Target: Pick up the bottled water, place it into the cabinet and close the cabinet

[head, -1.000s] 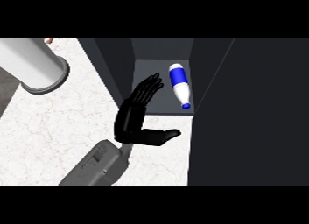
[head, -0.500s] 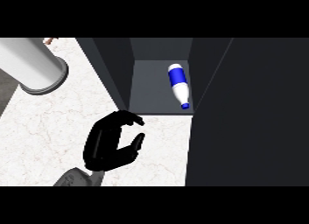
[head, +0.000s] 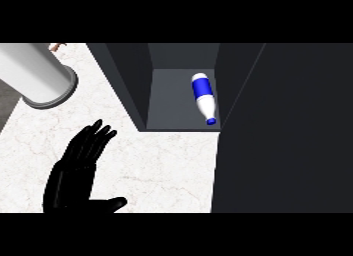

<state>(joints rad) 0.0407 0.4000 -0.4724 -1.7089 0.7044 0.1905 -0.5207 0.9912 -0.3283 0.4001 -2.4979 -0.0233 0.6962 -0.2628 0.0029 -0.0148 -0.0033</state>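
Bottle (head: 203, 97): lay on its side on the cabinet floor, close against the right inner wall, blue cap pointing toward the front edge of the opening, blue band round its white body.
Cabinet (head: 171, 105): stood on the tabletop with its front open and its grey inside in plain sight; a broad dark panel (head: 290, 130) rose along its right side.
Left hand (head: 77, 175): released, fingers straight and slightly spread, thumb out to the side, grasping nothing; it hovered over the tabletop's near-left part, well apart from the bottle.
Tabletop (head: 160, 160): white marble, bare between the hand and the cabinet.
Cylinder (head: 33, 75): pale grey, at the far-left corner.
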